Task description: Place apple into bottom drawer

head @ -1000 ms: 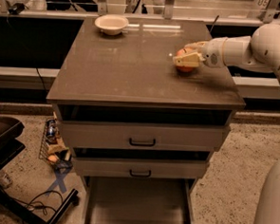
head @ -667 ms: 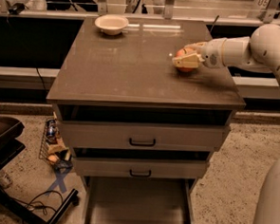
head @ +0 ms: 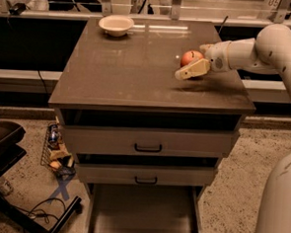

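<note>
**Hand opens around apple on the table**

Compared with one second before, the hand (head: pixel 185 66) and the apple (head: pixel 190 56) sit slightly more toward the middle of the table (head: pixel 128 83). More of the apple's red-orange skin now shows above the near finger (head: pixel 194 69). Before, the apple was mostly covered. Nothing else has changed place.

The hand is open around the apple. One pale finger lies under and in front of the fruit, and the second finger is hidden behind it. A dark shadow lies on the table just below the hand, and the apple rests on the surface. The white arm (head: pixel 248 48) reaches to the hand from the right edge of the view, over the right side of the table.

Far from the hand, across the table at the back corner, stands a white bowl (head: pixel 116 24).

Below the hand, in the front of the table, there are two closed drawers with black handles, an upper one (head: pixel 148 141) and a lower one (head: pixel 146 174). Under them, well below the hand and nearer to the camera, the bottom drawer (head: pixel 144 210) is pulled out. Its pale floor is bare, and the apple is not in it.

On the floor, low and far to the other side from the hand, a wire basket (head: pixel 55 150) with small things stands beside the table.
</note>
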`<action>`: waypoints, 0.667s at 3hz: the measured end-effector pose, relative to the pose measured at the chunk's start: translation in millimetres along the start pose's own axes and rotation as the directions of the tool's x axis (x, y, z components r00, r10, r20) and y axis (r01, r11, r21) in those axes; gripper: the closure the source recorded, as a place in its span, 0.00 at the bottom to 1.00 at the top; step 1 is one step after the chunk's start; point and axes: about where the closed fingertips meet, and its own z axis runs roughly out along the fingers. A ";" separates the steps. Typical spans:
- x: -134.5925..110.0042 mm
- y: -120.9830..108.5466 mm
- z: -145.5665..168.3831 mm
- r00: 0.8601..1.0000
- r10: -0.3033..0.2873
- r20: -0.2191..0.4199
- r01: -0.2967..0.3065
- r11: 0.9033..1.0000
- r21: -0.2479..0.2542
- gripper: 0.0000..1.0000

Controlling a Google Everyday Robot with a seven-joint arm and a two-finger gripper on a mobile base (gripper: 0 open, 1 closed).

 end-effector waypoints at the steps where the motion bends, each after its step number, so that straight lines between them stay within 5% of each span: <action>1: 5.8 1.9 -1.8 1.000 -0.008 -0.018 0.008 1.000 -0.006 0.16; 2: 5.8 3.2 2.0 1.000 -0.007 -0.017 0.007 1.000 -0.011 0.39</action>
